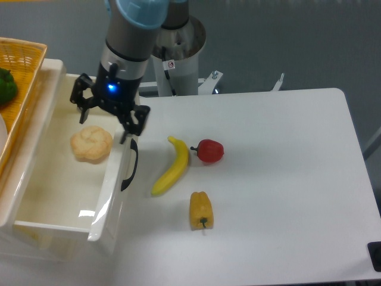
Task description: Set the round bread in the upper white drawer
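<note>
We see the round bread [91,144] lying inside the upper white drawer [65,196], on its floor, toward the back half and nearer the right wall than the left. It sits free, nothing touching it from above. The drawer is pulled out, w/ its black curved handle [129,165] on the side facing the table [286,179]. The floor in front of the bread, toward the near wall, is bare white w/ a glare spot.

The gripper [104,122] hangs above the drawer's right wall & back area, just up and right of the bread, apart from it. Jaws are spread wide and hold nothing; one finger [82,101] shows over the drawer interior, the other over the right wall near the handle top. A blue light glows on the gripper body. The arm comes down from the upper middle, wrist tilted a bit, w/ a light-blue joint cap at the top edge.

On the table right of the drawer: a banana [172,166] lying diagonal, a red pepper [209,151] just beside its upper end, and a yellow-orange pepper [201,210] below, apart from both. The table's right half is plain white surface out to its edge.

A woven yellow basket [21,71] sits at the far left, overlapping the drawer's left rim, w/ a green item [6,85] in it, cut off by the frame.
</note>
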`<control>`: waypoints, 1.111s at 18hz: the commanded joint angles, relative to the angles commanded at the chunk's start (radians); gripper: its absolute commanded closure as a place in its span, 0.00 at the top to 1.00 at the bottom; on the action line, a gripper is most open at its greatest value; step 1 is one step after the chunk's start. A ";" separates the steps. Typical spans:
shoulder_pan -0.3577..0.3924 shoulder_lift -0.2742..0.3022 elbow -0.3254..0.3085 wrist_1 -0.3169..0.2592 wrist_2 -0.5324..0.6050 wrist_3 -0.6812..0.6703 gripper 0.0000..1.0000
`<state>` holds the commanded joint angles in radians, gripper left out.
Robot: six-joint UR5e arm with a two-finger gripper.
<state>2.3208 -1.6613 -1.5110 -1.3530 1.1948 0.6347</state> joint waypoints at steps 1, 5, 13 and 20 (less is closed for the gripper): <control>0.008 0.000 0.000 0.000 0.018 0.026 1.00; 0.061 -0.003 -0.005 0.006 0.054 0.051 1.00; 0.081 -0.018 -0.005 0.018 0.262 0.233 1.00; 0.106 -0.083 -0.018 0.024 0.396 0.333 1.00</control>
<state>2.4267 -1.7440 -1.5294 -1.3285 1.5906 0.9679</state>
